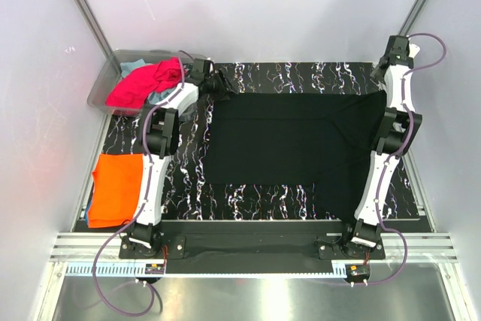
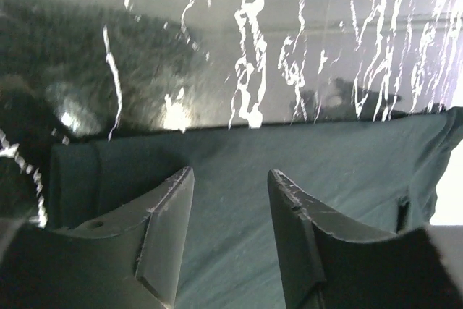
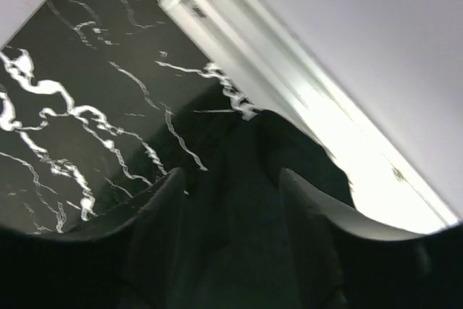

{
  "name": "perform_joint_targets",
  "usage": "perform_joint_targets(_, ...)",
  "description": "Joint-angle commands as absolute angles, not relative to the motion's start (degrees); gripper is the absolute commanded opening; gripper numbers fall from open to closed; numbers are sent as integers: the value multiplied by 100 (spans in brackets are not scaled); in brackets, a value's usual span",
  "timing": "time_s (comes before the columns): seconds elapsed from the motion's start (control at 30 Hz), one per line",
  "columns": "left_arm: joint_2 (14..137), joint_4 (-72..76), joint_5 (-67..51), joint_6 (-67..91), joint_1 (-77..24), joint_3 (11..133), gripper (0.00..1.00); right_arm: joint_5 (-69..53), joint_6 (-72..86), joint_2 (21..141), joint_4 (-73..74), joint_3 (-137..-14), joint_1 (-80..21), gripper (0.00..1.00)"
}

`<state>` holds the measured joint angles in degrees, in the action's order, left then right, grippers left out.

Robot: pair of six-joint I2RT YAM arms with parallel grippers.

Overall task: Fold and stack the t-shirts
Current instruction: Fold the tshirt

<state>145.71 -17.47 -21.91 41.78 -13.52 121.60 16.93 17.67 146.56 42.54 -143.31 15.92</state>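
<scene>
Centrally, the black t-shirt lies flat on the marbled desk, reaching from the middle to the right edge. Its long axis runs left to right, parallel to the far edge. The near-right portion extends further toward the near edge than the rest, giving a stepped outline. Collar and hem cannot be made out, so which way it points cannot be told.

The left pincer hovers over the shirt's far-left corner. Its fingers are spread, with cloth showing beneath the gap and nothing pinched. The right pincer is over the shirt's far-right corner, beside the right edge of the desk. Its fingers are likewise spread above dark cloth.

An orange t-shirt, folded to a rectangle, sits by the desk's left edge toward the near-left corner. It rests on a light teal-blue t-shirt whose edge shows beneath it.

At the far-left corner, a magenta-pink t-shirt is bunched and draped over the rim of a clear plastic bin. Teal cloth lies inside the bin behind it.
</scene>
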Motion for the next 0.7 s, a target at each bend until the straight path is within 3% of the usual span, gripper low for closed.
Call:
perform_joint_targets(0.0,13371,-1679,-2214,3885,-1353,11858,52,2408,1635,13950,4956,-14249,1626,65)
perform_joint_targets(0.23,12175,-1758,-2777,3683,-2020,10444,50,1548,2188,12570,5695,-12562,1267,69)
perform_joint_targets(0.4,11804,-1881,-3620,3481,-2223,9959,49,829,2198,11164,5318,-10392,836,69)
perform_joint_targets(0.67,10768,-2135,-4174,3533,-2145,8501,47,421,1337,9846,5063,-7949,642,61)
